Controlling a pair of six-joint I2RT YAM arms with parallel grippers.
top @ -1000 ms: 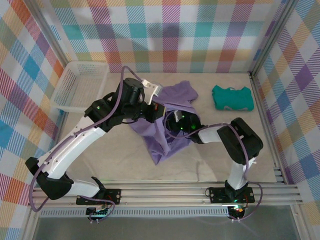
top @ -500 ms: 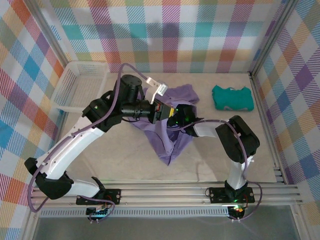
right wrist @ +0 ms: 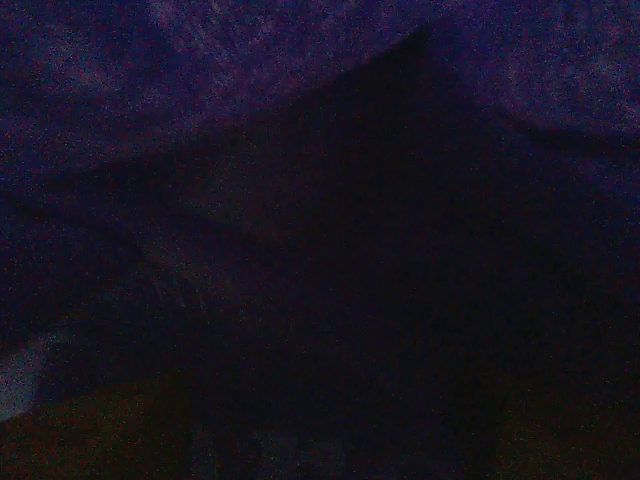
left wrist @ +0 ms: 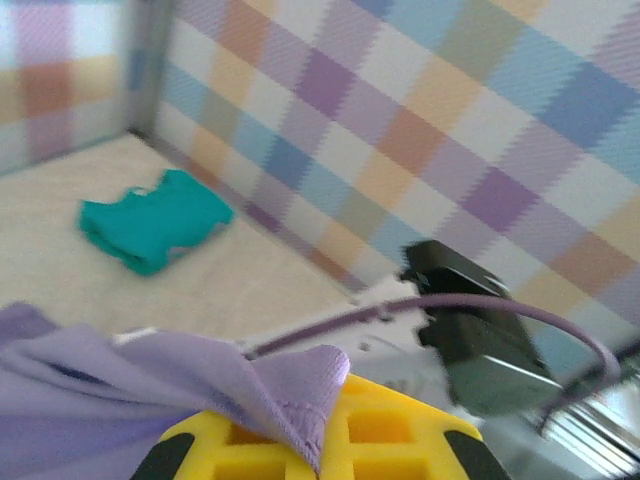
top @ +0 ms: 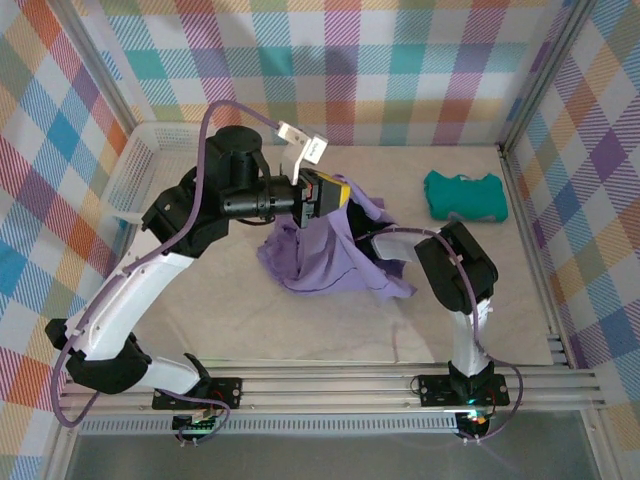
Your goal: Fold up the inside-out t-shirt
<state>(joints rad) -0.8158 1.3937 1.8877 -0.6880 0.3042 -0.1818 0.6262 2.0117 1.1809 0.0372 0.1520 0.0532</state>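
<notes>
The lavender inside-out t-shirt (top: 330, 255) hangs bunched over the middle of the table, lifted at its top edge. My left gripper (top: 343, 190) is raised above the table and shut on that edge. In the left wrist view a fold of the shirt (left wrist: 150, 385) is pinched between the yellow fingers (left wrist: 400, 440) of the left gripper (left wrist: 322, 445). My right arm (top: 455, 265) reaches left, and its wrist and gripper lie hidden under the shirt. Dark purple cloth (right wrist: 250, 100) lies close over the right wrist camera, hiding the fingers.
A folded teal garment (top: 465, 195) lies at the back right, also in the left wrist view (left wrist: 150, 225). A white plastic basket (top: 135, 215) stands at the back left. Checked walls close in the table on three sides.
The left gripper has risen and moved back and right with the shirt's edge. The hanging tail of the shirt has drawn up and spread. The right arm's forearm has swung further back under the cloth.
</notes>
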